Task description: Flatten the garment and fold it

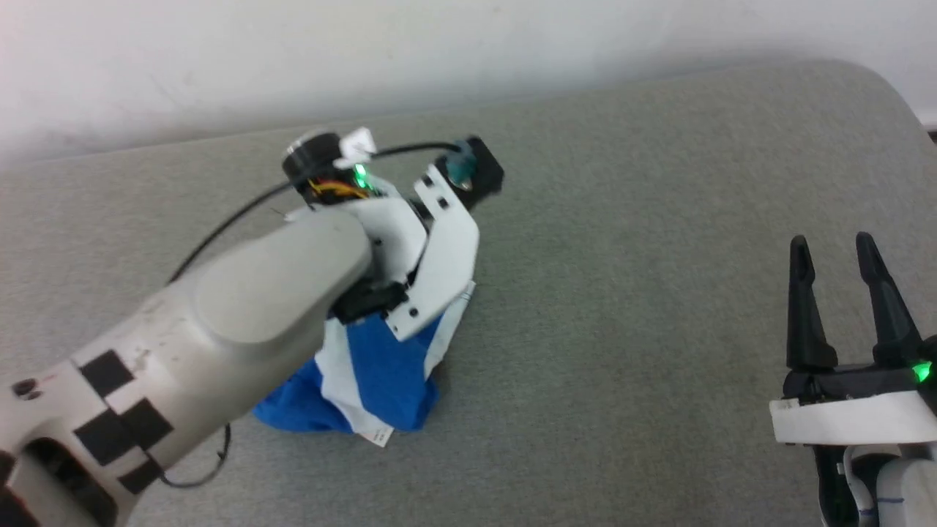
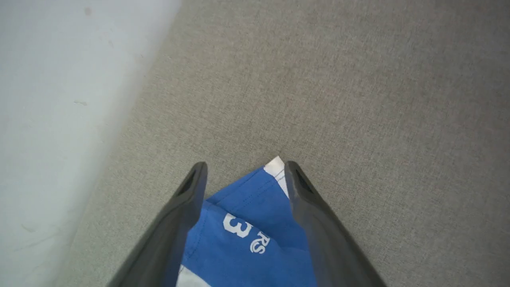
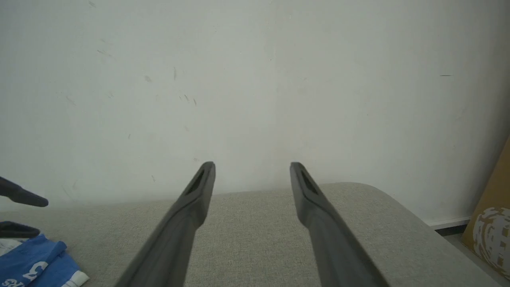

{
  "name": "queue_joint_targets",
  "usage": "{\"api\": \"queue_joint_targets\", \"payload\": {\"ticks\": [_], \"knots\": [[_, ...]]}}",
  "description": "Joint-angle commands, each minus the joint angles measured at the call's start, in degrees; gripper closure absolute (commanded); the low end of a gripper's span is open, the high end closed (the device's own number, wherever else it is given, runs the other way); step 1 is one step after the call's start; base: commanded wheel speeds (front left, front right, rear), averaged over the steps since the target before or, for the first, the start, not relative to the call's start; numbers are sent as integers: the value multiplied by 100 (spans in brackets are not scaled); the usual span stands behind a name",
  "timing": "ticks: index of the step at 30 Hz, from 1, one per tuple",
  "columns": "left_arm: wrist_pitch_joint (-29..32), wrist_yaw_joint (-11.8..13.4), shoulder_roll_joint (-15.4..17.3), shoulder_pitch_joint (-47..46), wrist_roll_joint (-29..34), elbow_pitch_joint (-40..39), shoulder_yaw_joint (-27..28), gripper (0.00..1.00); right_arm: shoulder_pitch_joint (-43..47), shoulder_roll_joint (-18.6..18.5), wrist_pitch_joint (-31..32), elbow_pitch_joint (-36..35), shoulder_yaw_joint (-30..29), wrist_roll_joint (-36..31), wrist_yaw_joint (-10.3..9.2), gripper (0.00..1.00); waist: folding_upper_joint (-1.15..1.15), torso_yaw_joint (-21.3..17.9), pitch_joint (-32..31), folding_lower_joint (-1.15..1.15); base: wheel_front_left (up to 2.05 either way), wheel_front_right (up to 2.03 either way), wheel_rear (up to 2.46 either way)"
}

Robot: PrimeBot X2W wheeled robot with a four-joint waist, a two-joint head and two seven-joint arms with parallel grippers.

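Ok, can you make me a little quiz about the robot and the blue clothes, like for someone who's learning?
1. True or false: the left gripper has its jaws open, with the garment showing between its fingers.
2. Which number is printed on the garment? A) 3 B) 7 C) 9
3. Which gripper is over bare grey cushion, away from the garment?
Key: 1 true; 2 A; 3 the right gripper.
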Motion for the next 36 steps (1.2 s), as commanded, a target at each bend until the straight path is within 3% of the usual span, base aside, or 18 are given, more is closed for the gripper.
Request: {"api": "queue_joint_targets", "payload": {"ticks": [1,8,13,17,18,19,25,31,36], "knots": [[301,-33,-84,-57,-54,53,-113,0,-129,15,-27,-7,-1,53,-11,0,0,-294,294,-1,0,0,0],[1718,-38,-111,511,269,-256,-185,0,-435,15,-27,8,73,197,-11,0,0,-705,732,-1,0,0,0],[2362,-38,99,929,766,-354,-187,0,-551,15,-27,36,80,282,-11,0,0,-888,945,-1,0,0,0],[2460,-39,280,1099,905,-408,-187,0,-579,15,-27,61,54,299,-11,0,0,-908,962,-1,0,0,0],[2453,-39,300,1118,900,-453,-187,36,-568,15,-27,71,38,294,-11,0,0,-894,932,-1,0,0,0],[2396,-39,308,1115,860,-508,-187,100,-552,15,-27,82,13,284,-11,0,0,-864,890,-1,0,0,0],[1513,-39,308,749,569,-839,-188,100,-432,15,-27,79,-55,181,-11,0,0,-600,538,-1,0,0,0],[-160,-39,252,174,97,-1029,-116,100,-253,15,-27,39,-120,62,-11,0,0,-240,219,-1,0,0,0],[-877,-39,510,-128,-2,-644,3,100,-162,15,-27,1,-106,-4,-11,0,0,-31,126,-1,0,0,0]]}}
